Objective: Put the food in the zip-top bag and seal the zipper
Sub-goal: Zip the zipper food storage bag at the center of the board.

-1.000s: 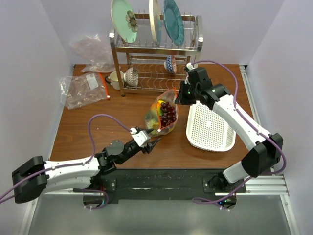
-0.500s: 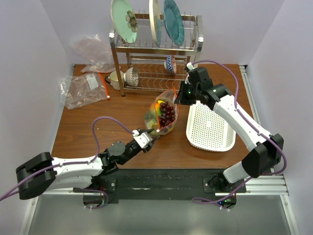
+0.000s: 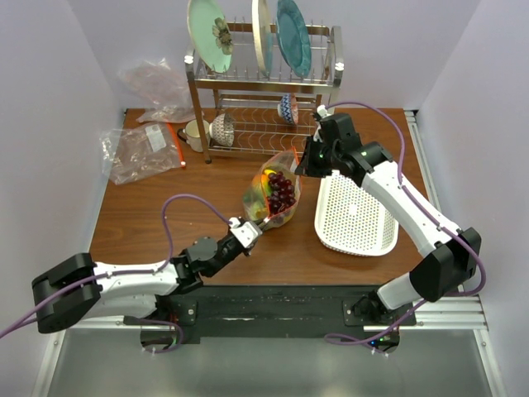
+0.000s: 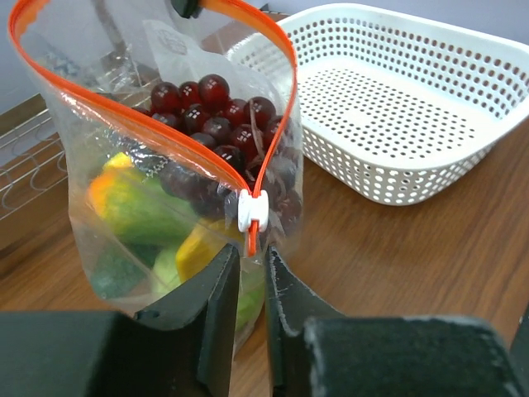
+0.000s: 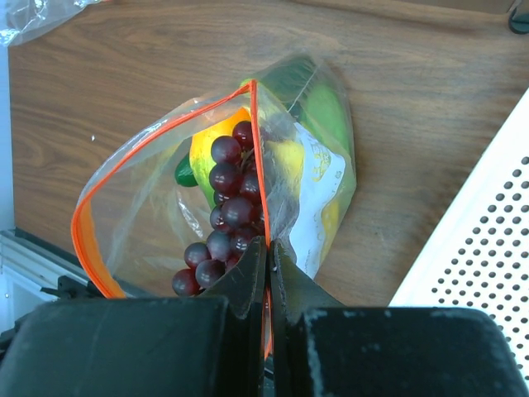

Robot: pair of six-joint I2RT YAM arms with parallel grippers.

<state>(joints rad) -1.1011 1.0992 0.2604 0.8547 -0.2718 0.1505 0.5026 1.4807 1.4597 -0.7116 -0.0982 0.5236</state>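
Observation:
The zip-top bag [image 3: 266, 198] hangs open in mid-table, holding the food: purple grapes [image 4: 216, 112], yellow and green pieces [image 4: 136, 211]. My right gripper [image 3: 304, 165] is shut on the far end of the orange-red zipper [image 5: 124, 169] and holds the bag up; its jaws [image 5: 269, 244] pinch the strip beside the grapes [image 5: 227, 207]. My left gripper [image 3: 250, 229] is at the bag's near end. Its fingers [image 4: 252, 252] stand a narrow gap apart, just under the white slider [image 4: 253, 209], with the zipper's tip and bag film at their tips.
An empty white mesh basket [image 3: 355, 217] lies right of the bag, close to it [image 4: 397, 107]. A metal dish rack [image 3: 264, 91] with plates and bowls stands behind. Two other clear bags [image 3: 145, 149] lie at the back left.
My left gripper has moved slightly down and across to the bag's near corner, and its jaws have narrowed. The right gripper and the bag have stayed almost still.

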